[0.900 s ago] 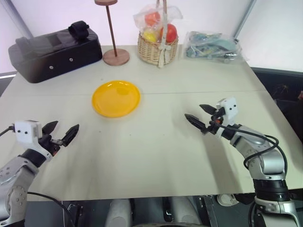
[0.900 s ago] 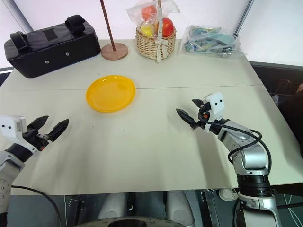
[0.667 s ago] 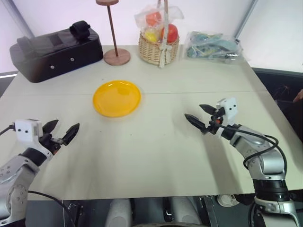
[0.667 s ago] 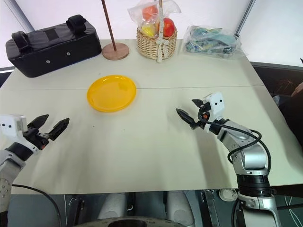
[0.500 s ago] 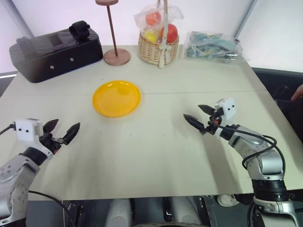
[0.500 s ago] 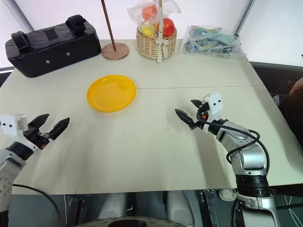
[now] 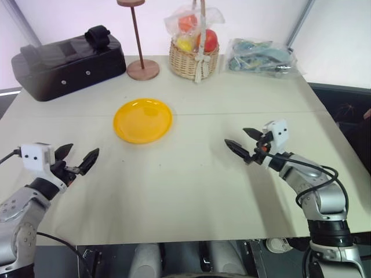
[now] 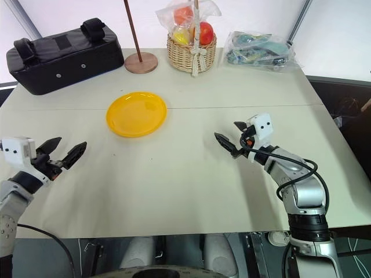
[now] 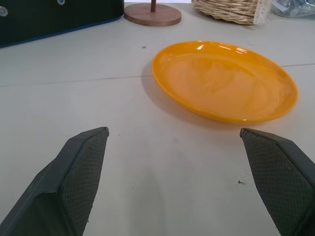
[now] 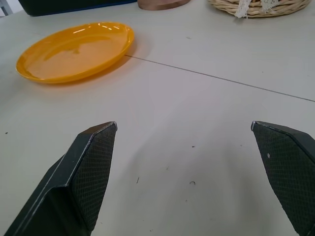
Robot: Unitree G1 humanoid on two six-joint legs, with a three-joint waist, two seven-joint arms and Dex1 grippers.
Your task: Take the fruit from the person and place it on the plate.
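Here both the left end effector (image 7: 77, 161) and right end effector (image 7: 243, 142) hover wide and empty over the surface (image 7: 191, 185), flanking the plate (image 7: 143, 120).

You're looking at a big beige table (image 7: 191, 191) with a thin seam running across it. White walls sit behind it, with grey slanted poles (image 7: 298, 23) at about 11 and 1 o'clock. Off the table's edge at 3 o'clock the floor (image 7: 348, 110) looks dark. The light's soft and even, with faint shadows on the tabletop.
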